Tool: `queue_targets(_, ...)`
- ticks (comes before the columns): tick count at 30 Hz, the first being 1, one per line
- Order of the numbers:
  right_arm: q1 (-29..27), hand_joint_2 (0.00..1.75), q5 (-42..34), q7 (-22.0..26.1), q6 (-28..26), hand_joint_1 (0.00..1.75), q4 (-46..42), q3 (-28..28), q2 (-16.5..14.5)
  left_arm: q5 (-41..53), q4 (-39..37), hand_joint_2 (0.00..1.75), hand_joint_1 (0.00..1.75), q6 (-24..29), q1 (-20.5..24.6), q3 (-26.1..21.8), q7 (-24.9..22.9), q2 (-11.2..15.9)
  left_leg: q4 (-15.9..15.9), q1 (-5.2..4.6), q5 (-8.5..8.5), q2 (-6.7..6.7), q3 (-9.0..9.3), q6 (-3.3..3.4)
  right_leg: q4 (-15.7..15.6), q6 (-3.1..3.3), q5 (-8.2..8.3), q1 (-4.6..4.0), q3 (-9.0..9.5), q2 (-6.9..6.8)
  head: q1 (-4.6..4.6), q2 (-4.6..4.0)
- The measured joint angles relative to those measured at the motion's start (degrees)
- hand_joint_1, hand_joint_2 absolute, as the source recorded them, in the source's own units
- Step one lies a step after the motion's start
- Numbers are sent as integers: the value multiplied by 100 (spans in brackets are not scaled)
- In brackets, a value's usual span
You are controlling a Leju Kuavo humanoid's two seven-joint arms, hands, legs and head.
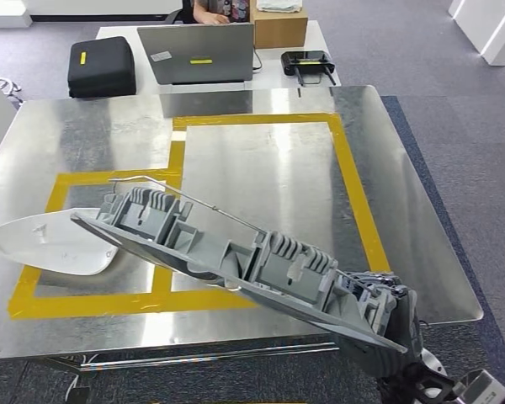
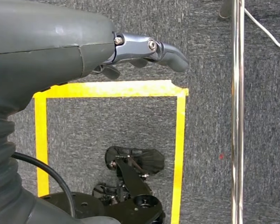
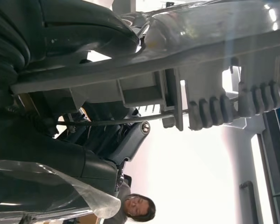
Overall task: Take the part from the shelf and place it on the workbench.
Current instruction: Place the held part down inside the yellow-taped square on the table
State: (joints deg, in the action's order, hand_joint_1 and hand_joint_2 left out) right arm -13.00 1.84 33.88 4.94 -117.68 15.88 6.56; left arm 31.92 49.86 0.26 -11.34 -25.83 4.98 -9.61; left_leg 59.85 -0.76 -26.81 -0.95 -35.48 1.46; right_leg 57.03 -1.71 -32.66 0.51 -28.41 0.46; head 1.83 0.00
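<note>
Head view: right hand (image 1: 390, 332) grips one end of the long grey part (image 1: 237, 257), held slanting over the steel surface (image 1: 402, 202), far end up-left. Left hand (image 2: 145, 49) hangs loose above grey carpet (image 2: 209, 140).

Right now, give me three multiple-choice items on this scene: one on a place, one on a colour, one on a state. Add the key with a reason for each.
1. Where does the white part lie?
A. on the metal workbench, on its left side
B. on the laptop
C. on the carpet

2. What colour is the tape marking the workbench?
A. red
B. yellow
C. blue

3. What is the right hand doing?
A. hanging with nothing in it
B. pressing the laptop
C. holding the long grey part by one end

Key: 1 A, the white part rests on the metal top at its left side. 2 B, the taped outline is yellow. 3 C, the hand grips the grey part's near end, and the part slants across over the workbench.
</note>
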Motion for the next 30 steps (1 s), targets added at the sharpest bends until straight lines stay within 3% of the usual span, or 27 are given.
queue_targets(30, 13, 175, 35, -36, -30, 175, 1, 3, 0, -36, 0, 175, 0, -20, -3, -2, -3, -4, -12, 0, -6, 0, 10, -2, 0, -3, -11, -3, 27, -2, -1, 0)
